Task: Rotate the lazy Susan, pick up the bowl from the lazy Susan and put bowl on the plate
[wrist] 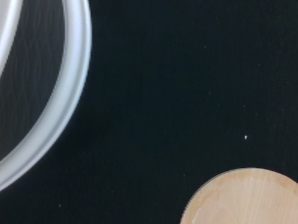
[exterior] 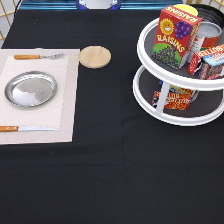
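your gripper does not appear in the exterior view, so you cannot tell how its fingers stand. the lazy susan (exterior: 150,107) sits at the exterior view's right, a raisins box (exterior: 175,35) and other packages on its tiers; no bowl can be made out there. the plate (exterior: 31,89) lies bare on a placemat (exterior: 67,100) at the left. the wrist view catches the white rim and a wooden coaster (wrist: 255,200).

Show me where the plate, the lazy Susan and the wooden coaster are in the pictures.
plate (exterior: 30,89): exterior view, its flat centre.
lazy Susan (exterior: 172,120): exterior view, the white rim of its lower tier.
wooden coaster (exterior: 95,56): exterior view, the middle of its top face.
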Robot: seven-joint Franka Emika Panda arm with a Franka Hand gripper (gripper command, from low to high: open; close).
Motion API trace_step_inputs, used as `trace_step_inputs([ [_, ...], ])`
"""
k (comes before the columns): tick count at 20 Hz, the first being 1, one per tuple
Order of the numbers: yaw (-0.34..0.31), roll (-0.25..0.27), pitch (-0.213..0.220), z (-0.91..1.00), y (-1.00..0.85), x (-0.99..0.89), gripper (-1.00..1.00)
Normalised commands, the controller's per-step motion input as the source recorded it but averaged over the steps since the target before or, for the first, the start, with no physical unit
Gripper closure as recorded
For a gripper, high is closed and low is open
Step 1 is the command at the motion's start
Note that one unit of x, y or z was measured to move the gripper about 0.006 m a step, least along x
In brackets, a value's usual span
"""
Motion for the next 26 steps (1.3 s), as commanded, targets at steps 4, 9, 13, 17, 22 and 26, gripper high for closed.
trace_step_inputs([
  [4, 0.0, 0.0, 0.022, 0.02, 0.1, 0.11, -1.0],
  [9, 0.0, 0.034, 0.094, 0.18, 0.37, 0.41, -1.0],
  [13, 0.0, 0.123, 0.149, 0.27, 0.37, 0.45, -1.0],
  [17, -0.006, 0.121, 0.103, 0.29, 0.3, 0.49, -1.0],
  [22, -0.016, 0.128, 0.051, 0.32, 0.25, 0.52, -1.0],
  [26, -0.019, 0.15, 0.013, 0.31, 0.22, 0.56, -1.0],
])
